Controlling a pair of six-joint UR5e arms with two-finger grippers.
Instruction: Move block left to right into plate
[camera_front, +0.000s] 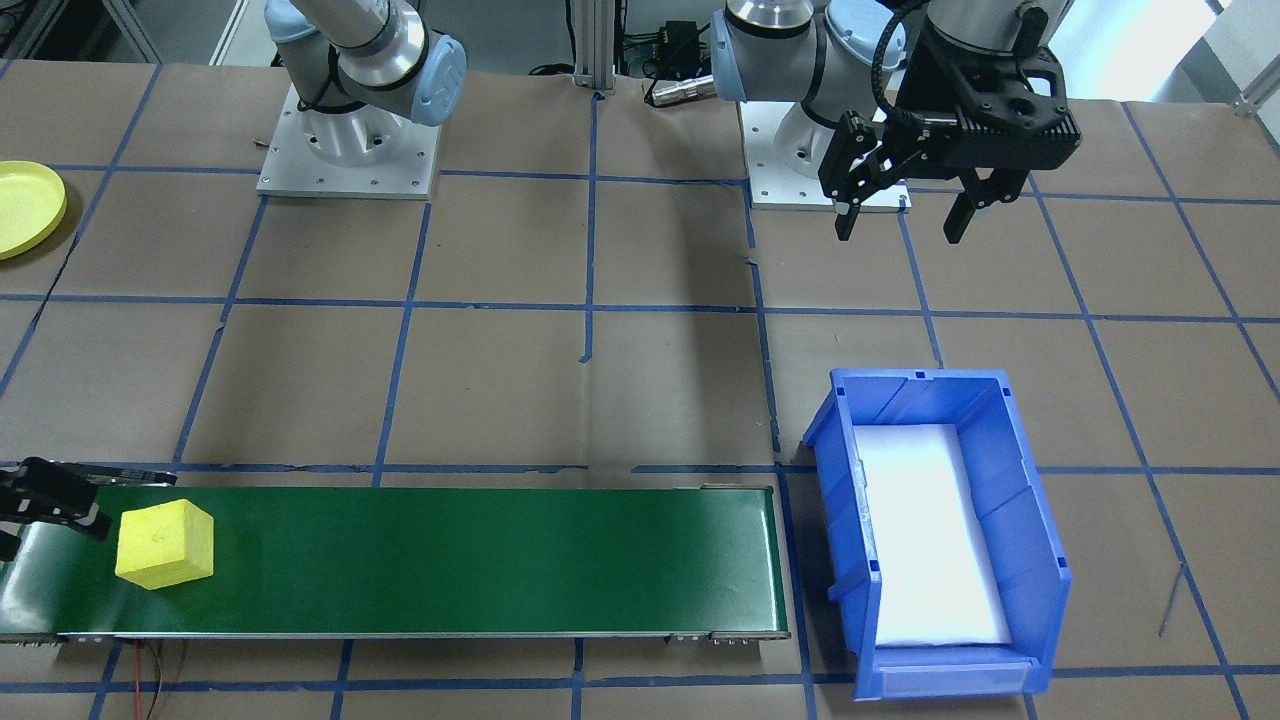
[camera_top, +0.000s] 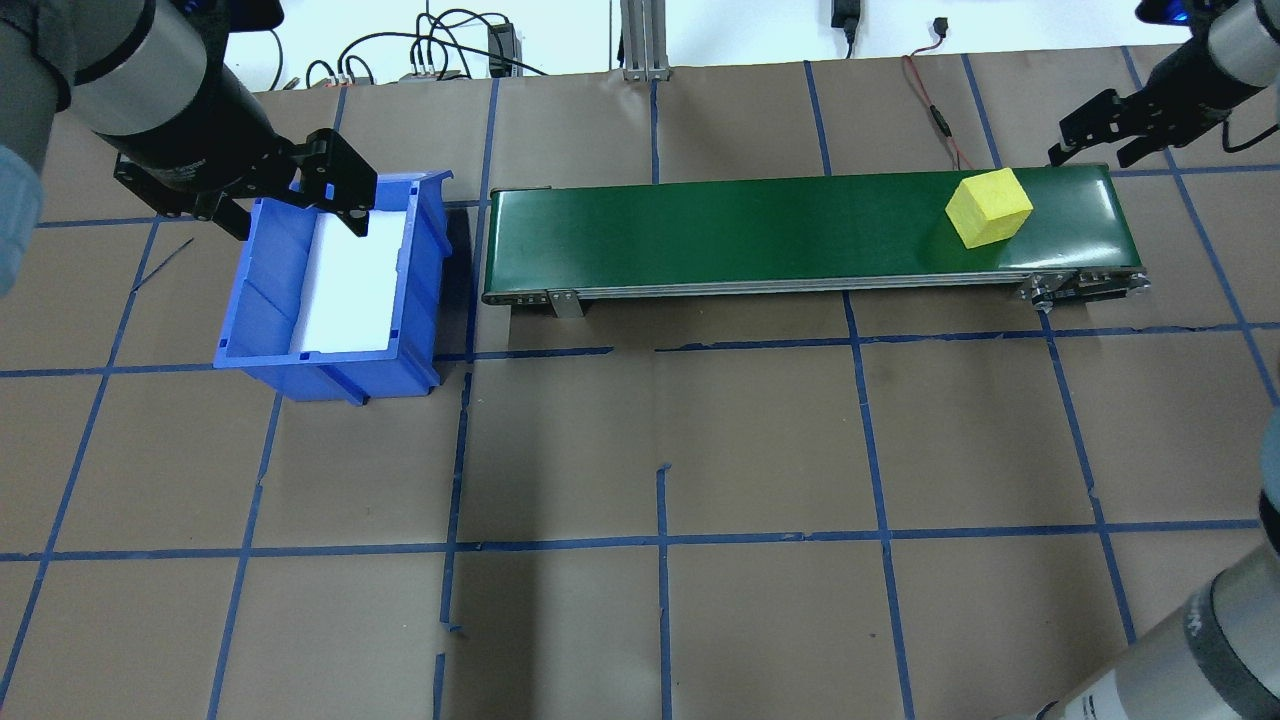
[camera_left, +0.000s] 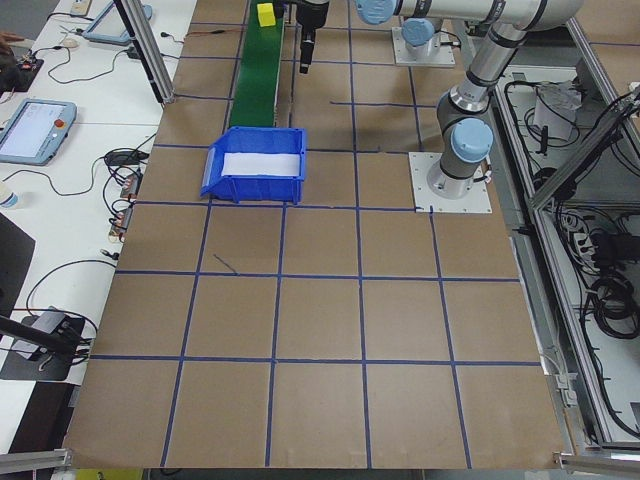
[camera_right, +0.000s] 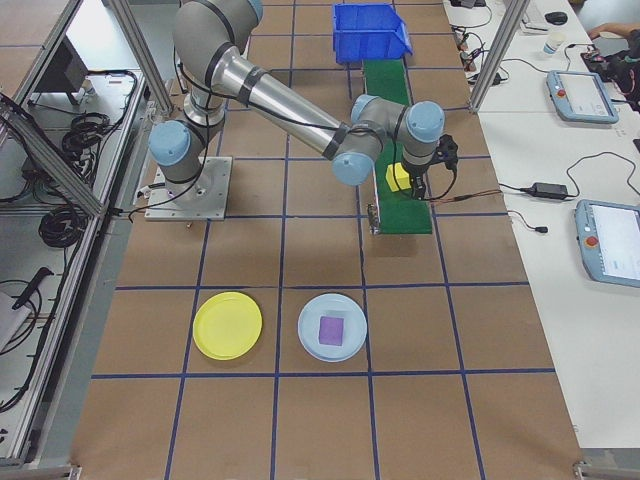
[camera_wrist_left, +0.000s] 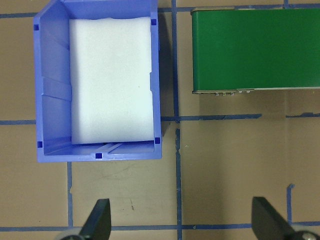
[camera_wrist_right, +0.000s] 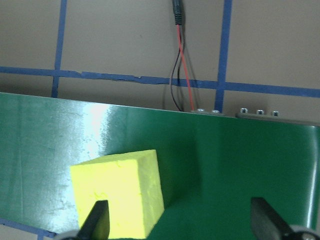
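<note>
The block (camera_front: 165, 545) is a yellow foam cube lying on the green conveyor belt (camera_front: 450, 560) near its end on my right side; it also shows as block (camera_top: 988, 207) and block (camera_right: 398, 177). My right gripper (camera_top: 1100, 150) hovers open just beyond it, holding nothing. In the right wrist view the block (camera_wrist_right: 120, 195) lies under the left finger, off centre from the right gripper (camera_wrist_right: 181, 220). The yellow plate (camera_right: 228, 325), also plate (camera_front: 25, 207), rests on the table well away from the belt. My left gripper (camera_front: 898, 225) hangs open and empty near the blue bin (camera_top: 330, 280).
The blue bin (camera_front: 940, 530) is lined with white foam and stands at the belt's other end. A pale blue plate (camera_right: 332, 327) with a purple piece sits beside the yellow plate. Red and black wires (camera_wrist_right: 180, 75) run past the belt's far edge.
</note>
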